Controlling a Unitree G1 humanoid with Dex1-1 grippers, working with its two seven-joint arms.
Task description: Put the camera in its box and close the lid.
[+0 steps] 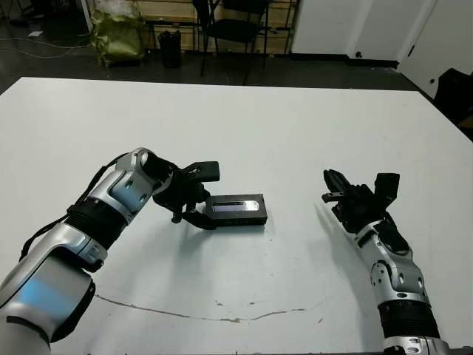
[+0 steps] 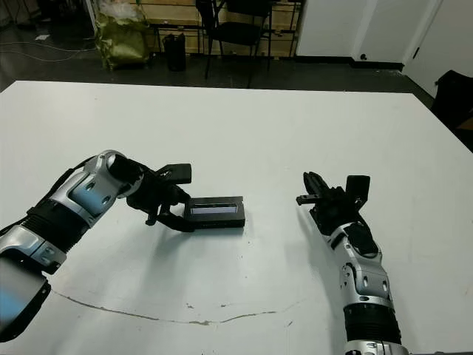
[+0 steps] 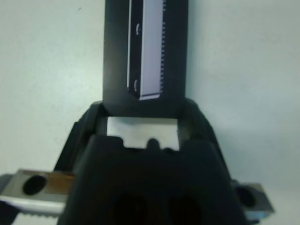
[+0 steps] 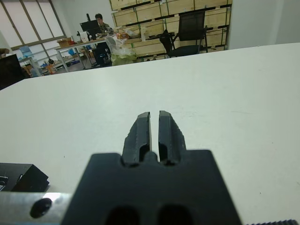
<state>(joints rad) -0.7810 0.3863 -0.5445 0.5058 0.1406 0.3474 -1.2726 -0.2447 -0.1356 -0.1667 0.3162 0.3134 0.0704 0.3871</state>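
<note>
The lid (image 1: 235, 204), flat and black with a pale glossy strip, lies on top of the black box (image 1: 238, 220) at the table's middle. The camera is hidden. My left gripper (image 1: 207, 197) is closed on the box's left end: one finger presses against the far side, the other lies along the near left corner. In the left wrist view the lid (image 3: 145, 47) runs straight out from between the jaws. My right gripper (image 1: 329, 178) hovers well to the right of the box, shut on nothing; its fingers (image 4: 140, 131) are pressed nearly together.
The white table (image 1: 295, 126) stretches wide around the box. A thin crack line (image 1: 222, 318) crosses its near part. Beyond the far edge stand a black chair (image 1: 236, 29) and a yellow-green bag (image 1: 117, 33). A person (image 4: 98, 21) sits far off.
</note>
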